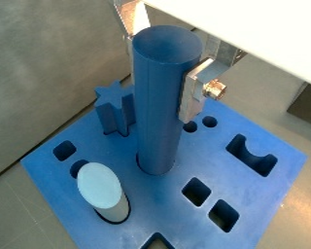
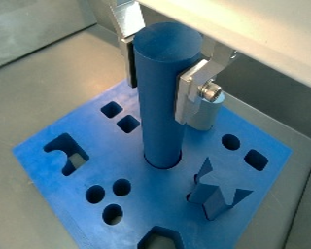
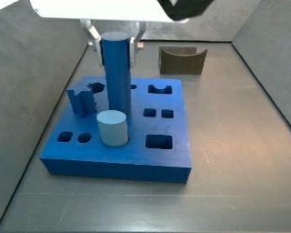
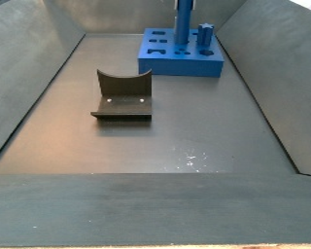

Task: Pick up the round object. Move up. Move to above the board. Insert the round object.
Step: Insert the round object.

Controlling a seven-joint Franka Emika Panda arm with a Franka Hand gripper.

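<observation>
The round object, a tall blue rod, stands upright with its lower end in a hole near the middle of the bright-blue board. It shows in both wrist views and both side views. My gripper is shut on the rod's upper part, with a silver finger pressed on each side. The gripper also shows in a side view. The board appears in the other views.
A short pale-blue cylinder and a dark-blue notched block sit in the board. A brown U-shaped block lies on the floor beyond it. Grey walls enclose the floor.
</observation>
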